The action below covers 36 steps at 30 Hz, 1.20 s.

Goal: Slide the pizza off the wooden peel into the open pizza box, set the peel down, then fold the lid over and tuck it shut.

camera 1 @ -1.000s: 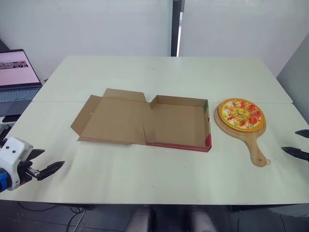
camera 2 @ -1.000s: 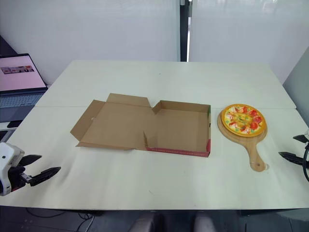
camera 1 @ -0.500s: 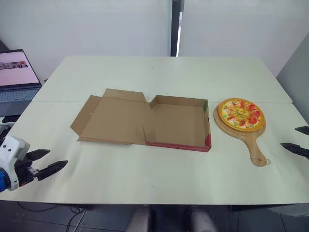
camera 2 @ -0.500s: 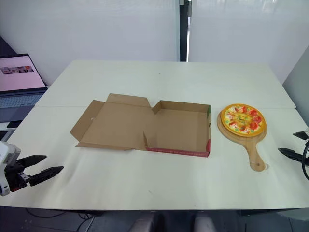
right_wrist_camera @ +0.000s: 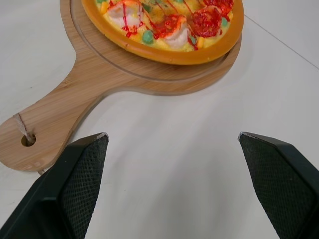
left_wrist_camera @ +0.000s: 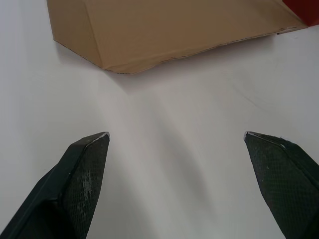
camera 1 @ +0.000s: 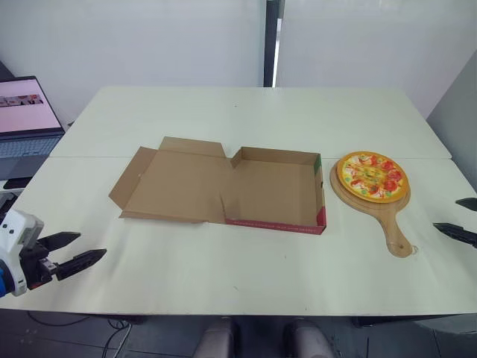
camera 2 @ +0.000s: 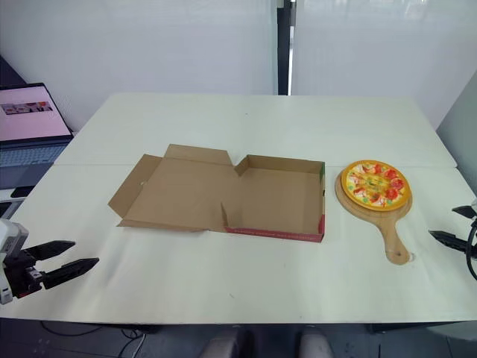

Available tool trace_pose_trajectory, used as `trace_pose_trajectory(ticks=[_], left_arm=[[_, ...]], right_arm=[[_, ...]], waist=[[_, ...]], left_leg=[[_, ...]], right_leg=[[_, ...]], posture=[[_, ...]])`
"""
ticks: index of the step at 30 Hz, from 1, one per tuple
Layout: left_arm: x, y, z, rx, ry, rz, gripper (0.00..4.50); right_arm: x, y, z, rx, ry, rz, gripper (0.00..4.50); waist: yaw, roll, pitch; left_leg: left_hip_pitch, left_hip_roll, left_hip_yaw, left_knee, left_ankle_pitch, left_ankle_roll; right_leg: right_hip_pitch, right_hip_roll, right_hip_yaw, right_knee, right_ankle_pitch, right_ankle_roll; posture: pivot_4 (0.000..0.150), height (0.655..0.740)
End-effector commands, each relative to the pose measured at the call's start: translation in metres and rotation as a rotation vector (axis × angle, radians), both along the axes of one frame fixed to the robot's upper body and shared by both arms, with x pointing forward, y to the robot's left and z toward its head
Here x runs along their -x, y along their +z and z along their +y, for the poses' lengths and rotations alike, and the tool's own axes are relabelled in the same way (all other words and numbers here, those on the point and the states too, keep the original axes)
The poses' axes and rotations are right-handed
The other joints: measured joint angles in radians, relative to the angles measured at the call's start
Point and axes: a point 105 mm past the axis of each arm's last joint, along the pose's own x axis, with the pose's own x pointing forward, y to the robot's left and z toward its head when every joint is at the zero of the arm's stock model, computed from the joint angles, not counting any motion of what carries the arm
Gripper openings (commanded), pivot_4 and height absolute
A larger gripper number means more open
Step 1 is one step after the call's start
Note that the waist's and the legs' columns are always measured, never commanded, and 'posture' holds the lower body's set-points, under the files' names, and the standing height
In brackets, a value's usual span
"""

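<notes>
An open brown pizza box (camera 1: pixel 272 194) lies mid-table, its lid (camera 1: pixel 175 183) spread flat to the left. To its right a pizza (camera 1: pixel 372 176) rests on a round wooden peel (camera 1: pixel 387 215) whose handle (right_wrist_camera: pixel 47 127) points toward the front edge. My right gripper (camera 1: pixel 463 221) hovers open at the table's right edge, just right of the peel handle, holding nothing. My left gripper (camera 1: pixel 80 249) is open and empty near the front left corner, well short of the lid (left_wrist_camera: pixel 149 30).
A laptop (camera 1: pixel 26 119) with a lit screen stands off the table's left side. The white table (camera 1: pixel 246 119) has a seam running across behind the box. Bare tabletop stretches in front of the box.
My left gripper has risen slightly and crept a little right near the front left corner. My right gripper has barely shifted. Box, peel and pizza have stayed put.
</notes>
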Motion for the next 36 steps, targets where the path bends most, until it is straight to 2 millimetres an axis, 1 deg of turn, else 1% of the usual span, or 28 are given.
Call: trace_pose_trajectory(ticks=[1,2,3,5,6,7,9,10,13,17,20,21,23,24,27,30,36], left_arm=[[-0.008,0.027,-0.026,0.002,-0.119,-0.071,4.50],[-0.012,0.032,-0.040,0.013,-0.168,-0.087,4.50],[-0.014,0.036,-0.049,0.020,-0.199,-0.097,4.50],[-0.024,0.047,-0.079,0.033,-0.306,-0.140,4.50],[-0.029,0.053,-0.095,0.045,-0.365,-0.164,4.50],[-0.032,0.057,-0.106,0.053,-0.403,-0.179,4.50],[-0.039,0.069,-0.133,0.077,-0.512,-0.217,4.50],[-0.040,0.072,-0.141,0.085,-0.545,-0.225,4.50],[-0.042,0.087,-0.175,0.123,-0.699,-0.262,4.50],[-0.035,0.104,-0.211,0.166,-0.898,-0.290,4.50],[-0.029,0.113,-0.226,0.185,-1.007,-0.290,4.50],[-0.027,0.115,-0.229,0.189,-1.037,-0.273,4.50],[-0.026,0.118,-0.233,0.193,-1.071,-0.265,4.50],[-0.026,0.120,-0.235,0.197,-1.082,-0.265,4.50],[-0.029,0.127,-0.241,0.203,-1.110,-0.287,4.50],[-0.028,0.127,-0.245,0.206,-1.140,-0.279,4.50],[-0.027,0.124,-0.252,0.206,-1.179,-0.276,4.50]], right_arm=[[0.001,0.018,0.000,-0.001,-0.003,-0.074,4.48],[0.003,0.018,0.001,-0.008,-0.006,-0.076,4.48],[0.004,0.018,0.002,-0.013,-0.008,-0.078,4.48],[0.008,0.016,0.007,-0.034,-0.016,-0.089,4.48],[0.011,0.015,0.011,-0.047,-0.019,-0.095,4.48],[0.014,0.014,0.015,-0.056,-0.022,-0.100,4.48],[0.021,0.012,0.027,-0.098,-0.026,-0.111,4.48],[0.023,0.012,0.031,-0.111,-0.030,-0.115,4.48],[0.032,0.006,0.050,-0.187,-0.053,-0.126,4.48],[0.039,-0.006,0.075,-0.271,-0.091,-0.142,4.48],[0.032,-0.012,0.083,-0.302,-0.171,-0.176,4.48],[0.029,-0.016,0.084,-0.283,-0.196,-0.178,4.48],[0.025,-0.023,0.092,-0.262,-0.195,-0.147,4.48],[0.022,-0.027,0.092,-0.238,-0.207,-0.141,4.48],[0.010,-0.033,0.084,-0.195,-0.305,-0.151,4.48],[0.001,-0.040,0.080,-0.173,-0.362,-0.147,4.48],[-0.017,-0.053,0.088,-0.209,-0.385,-0.107,4.48]], waist=[[0.000,0.000,0.000],[0.002,0.000,0.000],[0.007,0.000,0.000],[0.012,0.000,0.000],[0.019,0.000,0.000],[0.019,0.000,0.000],[0.022,0.000,0.000],[0.023,0.000,0.000],[0.020,0.001,0.000],[0.014,0.000,0.000],[0.007,0.000,0.001],[0.004,0.000,0.001],[0.000,0.000,0.000],[0.000,0.000,0.001],[0.000,-0.001,0.001],[0.000,-0.001,0.001],[-0.001,-0.001,0.001]], left_leg=[[0.000,0.000,0.000,0.000,0.000,0.000],[0.000,0.000,0.000,0.000,0.000,0.000],[0.000,0.000,0.000,0.000,0.000,0.000],[0.000,0.000,0.000,0.001,0.000,0.000],[0.000,0.000,0.000,0.001,0.000,0.000],[0.000,0.000,-0.001,0.001,0.000,0.000],[0.000,-0.001,-0.001,0.001,0.000,0.000],[0.000,-0.001,-0.001,0.001,0.000,0.000],[0.000,-0.001,-0.001,0.001,0.000,0.000],[0.001,-0.001,-0.001,0.001,0.000,0.000],[0.001,-0.001,0.000,0.002,0.000,0.000],[0.001,-0.001,0.000,0.002,0.000,0.000],[0.001,-0.001,0.000,0.002,0.000,-0.001],[0.001,-0.001,0.000,0.002,0.000,-0.001],[0.001,-0.001,0.000,0.002,0.001,0.000],[0.001,-0.001,0.000,0.003,0.001,-0.001],[0.001,-0.001,-0.001,0.003,0.001,-0.001]], right_leg=[[0.000,0.000,0.000,0.000,0.000,0.000],[0.000,0.000,0.000,0.000,0.000,0.000],[0.000,0.000,0.000,0.000,0.000,0.000],[0.001,0.000,0.000,0.000,0.000,0.000],[0.001,0.000,0.000,0.000,0.000,0.001],[0.001,0.000,-0.001,0.000,0.000,0.001],[0.001,0.000,0.000,0.001,0.001,0.001],[0.001,0.000,0.000,0.001,0.001,0.001],[0.001,0.001,0.000,0.001,0.001,0.001],[0.001,0.002,0.000,0.003,0.001,0.001],[0.001,0.002,0.001,0.004,0.001,0.001],[0.001,0.002,0.001,0.004,0.001,0.001],[0.001,0.002,0.001,0.004,0.001,0.001],[0.001,0.003,0.001,0.005,0.001,0.001],[0.001,0.003,0.001,0.005,0.000,0.001],[0.001,0.003,0.001,0.005,0.000,0.001],[0.001,0.004,0.001,0.005,0.000,0.001]], posture=[[0.150,0.7281],[0.150,0.7281],[0.150,0.7281],[0.150,0.7281],[0.150,0.7281],[0.150,0.7281],[0.150,0.7281],[0.150,0.7281],[0.150,0.7281],[0.150,0.7281],[0.150,0.7281],[0.150,0.7281],[0.150,0.7281],[0.150,0.7281],[0.150,0.7281],[0.150,0.7281],[0.150,0.7281]])
